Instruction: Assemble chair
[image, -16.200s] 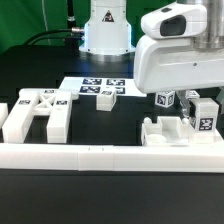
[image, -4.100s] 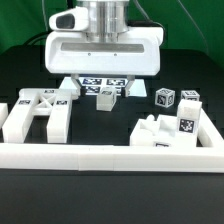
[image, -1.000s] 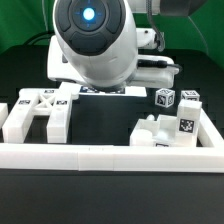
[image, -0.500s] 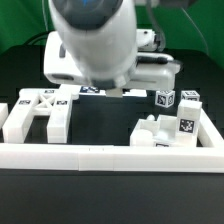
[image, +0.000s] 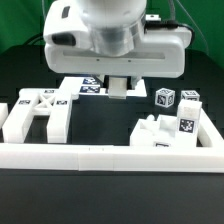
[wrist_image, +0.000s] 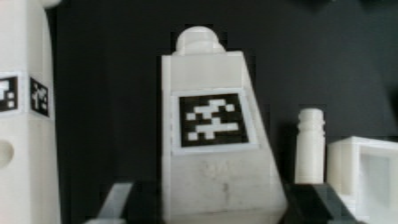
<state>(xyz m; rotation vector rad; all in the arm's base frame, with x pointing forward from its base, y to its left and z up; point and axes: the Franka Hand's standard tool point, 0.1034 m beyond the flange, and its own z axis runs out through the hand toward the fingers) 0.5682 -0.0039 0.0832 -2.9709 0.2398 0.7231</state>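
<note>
Surface: matte black table (image: 100, 200), flat and without sheen. A green backdrop (image: 15, 25) closes the room on the side far from the rail. The rail (image: 100, 157) is long, white and blocky, and runs straight across the table.

Arm (image: 115, 35): glossy white rounded housing, above the table behind the rail's middle. The gripper (image: 120, 88) hangs beneath it, pointing down. The marker board (image: 88, 84), thin, flat, white and tagged, lies behind the rail and is partly hidden by the gripper.

Leg (wrist_image: 210, 120): white plastic, tapered to a rounded narrow tip, with one black-and-white square tag on its flat face. It sits behind the rail's middle, under the arm. In the wrist view the dark fingers (wrist_image: 121, 203) stand one on each side of its wide end, pinching it. Whether it is clear of the table cannot be told.

H-frame (image: 35, 112): chunky white, tags on top, just behind the rail toward the exterior view's left.

Blocks (image: 172, 130): stepped white pieces with tagged cubes, just behind the rail toward the exterior view's right.

Peg (wrist_image: 313, 140): slim, white, round-tipped, seen in the wrist view only. Its place relative to the rail cannot be told.
</note>
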